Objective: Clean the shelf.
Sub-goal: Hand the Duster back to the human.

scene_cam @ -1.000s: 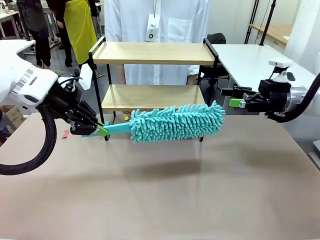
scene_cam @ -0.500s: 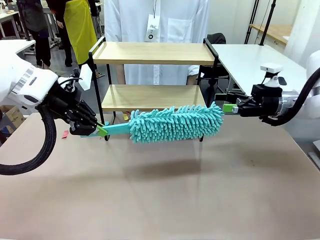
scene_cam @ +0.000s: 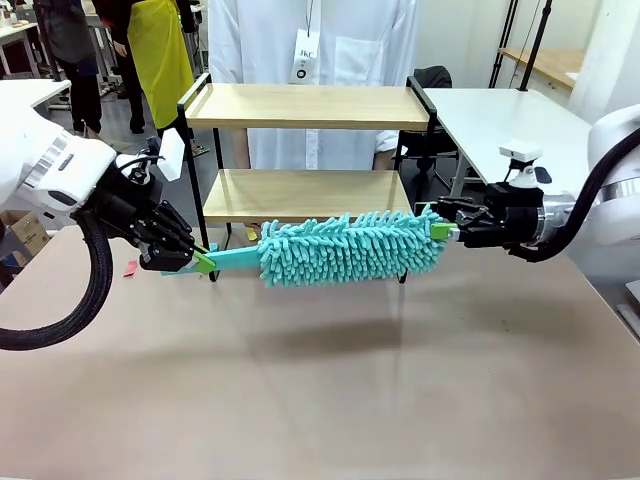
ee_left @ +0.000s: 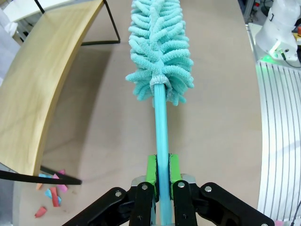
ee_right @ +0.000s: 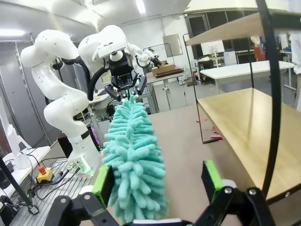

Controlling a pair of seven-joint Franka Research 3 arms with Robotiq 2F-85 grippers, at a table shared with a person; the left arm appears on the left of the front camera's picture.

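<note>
A tan table (scene_cam: 330,390) carries the shelf (scene_cam: 305,150) (two light wood boards in a black frame). Beside its left legs lie small pink and blue scraps (ee_left: 49,193), possibly paper.

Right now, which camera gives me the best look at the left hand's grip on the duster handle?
The left wrist view: the left hand has both green pads clamped on the duster handle. The front view shows that grip small, from the side. The right wrist view shows it far off, beyond the fluffy head.
</note>
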